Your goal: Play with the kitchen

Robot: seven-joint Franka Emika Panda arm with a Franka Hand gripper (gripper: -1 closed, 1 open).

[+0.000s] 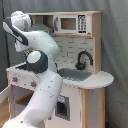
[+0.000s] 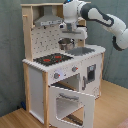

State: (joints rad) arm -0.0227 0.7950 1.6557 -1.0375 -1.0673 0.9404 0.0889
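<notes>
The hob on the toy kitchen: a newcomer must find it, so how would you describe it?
Find the tall wood-and-white toy kitchen. On its worktop, at the second exterior view's left, under the grey hood, lies the hob. Unlike the grey sink beside it, it is a flat dark panel with red rings.

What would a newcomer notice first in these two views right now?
Probably the white robot arm, which fills the first exterior view's foreground and hides part of the kitchen. In the second exterior view, the oven door hangs wide open at the front, and the claw holds a metal pot behind the red-ringed hob.
</notes>
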